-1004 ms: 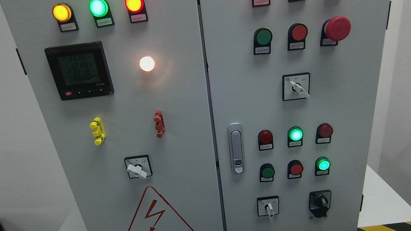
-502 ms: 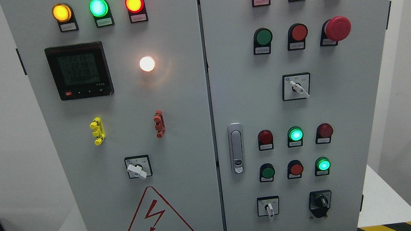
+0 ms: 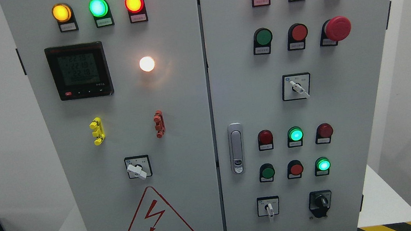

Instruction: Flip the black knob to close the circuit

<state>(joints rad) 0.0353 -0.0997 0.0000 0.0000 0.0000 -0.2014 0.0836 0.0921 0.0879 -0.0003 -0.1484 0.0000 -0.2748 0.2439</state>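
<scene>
No hand has come to the black knob (image 3: 321, 201) yet.

The black knob sits low on the right door of the grey cabinet (image 3: 176, 134), near the bottom right corner of that door. It is just to the right of a small white-handled switch (image 3: 268, 207) and below the lit green lamp (image 3: 323, 164). Its grip bar looks about straight up and down (it is dark, so it is hard to be sure). Neither hand shows here, so I cannot tell if the fingers are spread or curled, or if they hold anything. I also cannot see which way the knob lies from a hand. The knob is on the right side, so I think the right arm would have the shorter reach. Compared with a moment ago, nothing on the cabinet has moved; only the tiny numbers on the meter screen (image 3: 79, 71) look a bit different.
</scene>
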